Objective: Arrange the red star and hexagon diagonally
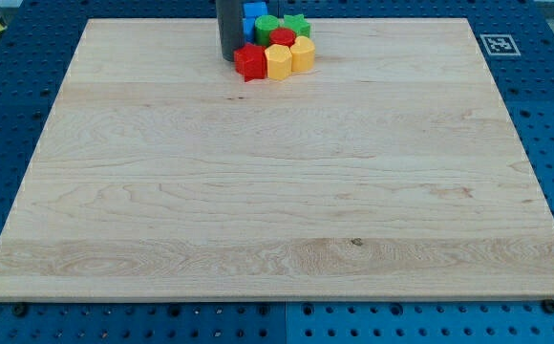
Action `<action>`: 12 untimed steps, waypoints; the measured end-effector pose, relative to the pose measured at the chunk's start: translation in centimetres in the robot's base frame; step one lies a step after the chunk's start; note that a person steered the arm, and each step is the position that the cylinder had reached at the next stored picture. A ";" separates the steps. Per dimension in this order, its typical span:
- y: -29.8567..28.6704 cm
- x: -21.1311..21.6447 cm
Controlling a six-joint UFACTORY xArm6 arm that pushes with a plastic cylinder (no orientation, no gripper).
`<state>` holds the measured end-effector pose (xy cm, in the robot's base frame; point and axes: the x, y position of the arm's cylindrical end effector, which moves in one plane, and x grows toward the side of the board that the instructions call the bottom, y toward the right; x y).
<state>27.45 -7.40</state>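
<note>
My tip has no jaws to open or close — touching red star from 9 o'clock. Yellow hexagon abuts star at 3 o'clock: side by side, diagonal not yet made — blocks clustered at board top

I count two red blocks, two yellow blocks, two green blocks and two blue blocks, upper centre of frame.

Pale wooden board; red star block, yellow hexagon block, green and blue blocks; rod was dark.
</note>
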 end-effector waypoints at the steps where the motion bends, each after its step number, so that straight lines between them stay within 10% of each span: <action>1: -5.1 -1.8; 6: -6.3 -8.0; 12: 7.5 6.1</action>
<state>33.53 0.10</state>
